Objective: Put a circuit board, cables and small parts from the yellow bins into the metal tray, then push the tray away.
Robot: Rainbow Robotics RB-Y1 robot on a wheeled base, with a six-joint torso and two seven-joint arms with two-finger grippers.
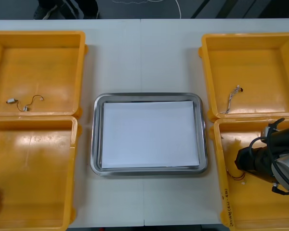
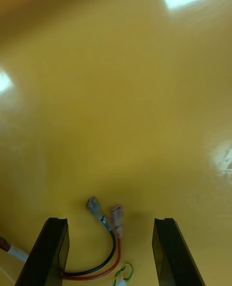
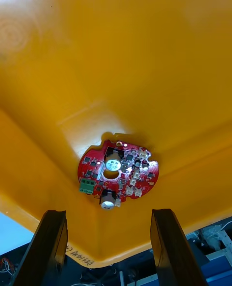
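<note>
Metal tray [image 1: 97,144], white inside, on desk [image 1: 144,57] between yellow bins [image 1: 38,33]. Right gripper [image 2: 110,223] spread apart in near right bin [image 1: 222,192], straddling red and black cable [image 2: 118,252]. Left gripper [image 3: 108,213] spread apart above round red circuit board [image 3: 118,175] in near left bin [image 3: 121,49] corner.

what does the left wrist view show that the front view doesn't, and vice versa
Left wrist view: the left gripper, fingers open. Front view: the metal tray, white inside; a thin grey cable in the far left bin; a pale cable in the far right bin; the right gripper low in the near right bin. Both: the round red circuit board, lying by a wall of the near left bin.
</note>
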